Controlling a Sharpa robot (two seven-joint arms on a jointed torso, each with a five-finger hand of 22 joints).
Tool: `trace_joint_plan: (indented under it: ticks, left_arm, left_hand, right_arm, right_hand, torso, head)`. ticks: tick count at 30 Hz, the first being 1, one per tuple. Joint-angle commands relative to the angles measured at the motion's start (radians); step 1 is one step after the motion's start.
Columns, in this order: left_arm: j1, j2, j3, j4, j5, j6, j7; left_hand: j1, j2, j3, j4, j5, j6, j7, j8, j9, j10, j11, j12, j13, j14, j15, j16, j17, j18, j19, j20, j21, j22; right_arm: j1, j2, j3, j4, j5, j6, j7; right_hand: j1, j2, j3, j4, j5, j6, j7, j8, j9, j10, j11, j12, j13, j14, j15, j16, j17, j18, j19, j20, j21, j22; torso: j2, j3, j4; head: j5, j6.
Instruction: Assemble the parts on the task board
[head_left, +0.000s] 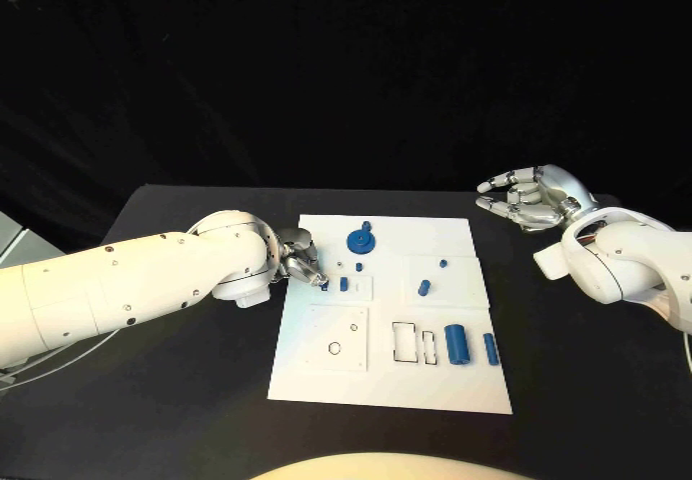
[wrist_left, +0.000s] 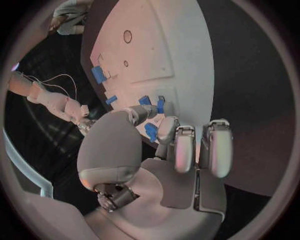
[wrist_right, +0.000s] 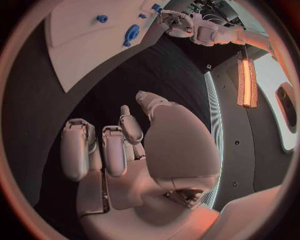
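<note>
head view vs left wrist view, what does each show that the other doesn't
Head view alone: the whole task board laid out, with the two blue cylinders lying side by side near its right edge and the blue gear-like wheel toward its far edge. The right hand hovers off the board with fingers curled, holding nothing.

Left wrist view alone: a close look at the left hand's fingertips meeting a small blue part.

Both show: the left hand at the board's left side, among small blue pieces.
</note>
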Motion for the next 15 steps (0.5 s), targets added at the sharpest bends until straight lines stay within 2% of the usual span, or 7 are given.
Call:
trace_joint_plan:
  ticks: [1, 15]
  left_arm:
    - [-0.002, 0.001, -0.001, -0.001, -0.003, 0.02, 0.0]
    - [-0.003, 0.002, -0.001, 0.0, 0.019, 0.034, 0.006]
  left_hand:
    - [-0.004, 0.0, 0.181, -0.19, 0.008, 0.013, -0.005, 0.003, 0.0, 0.008, -0.002, 0.005, 0.004, 0.106, -0.007, 0.002, 0.257, -0.005, 0.026, -0.007, 0.004, 0.129]
    - [-0.005, -0.002, 0.182, -0.192, 0.011, 0.014, -0.006, 0.003, 0.0, 0.01, -0.003, 0.007, 0.006, 0.106, -0.007, 0.003, 0.257, -0.005, 0.025, -0.007, 0.004, 0.128]
  right_arm:
    - [-0.001, 0.0, 0.0, -0.001, -0.005, 0.01, 0.014]
    - [-0.003, 0.001, 0.0, -0.008, -0.004, 0.012, 0.016]
  right_hand:
    - [0.001, 0.003, 0.0, 0.0, 0.003, -0.003, 0.001, -0.006, -0.001, 0.003, -0.002, -0.004, 0.002, 0.07, 0.007, -0.005, 0.129, 0.011, 0.041, 0.004, -0.003, 0.082]
    - [0.001, 0.003, 0.0, 0.0, 0.003, -0.003, 0.001, -0.006, -0.001, 0.003, -0.002, -0.004, 0.002, 0.07, 0.007, -0.005, 0.129, 0.011, 0.041, 0.004, -0.003, 0.082]
  torso:
    - [0.001, 0.0, 0.0002]
    - [0.0, 0.0002, 0.0008]
  head:
    - [0.0, -0.002]
    - [0.0, -0.001]
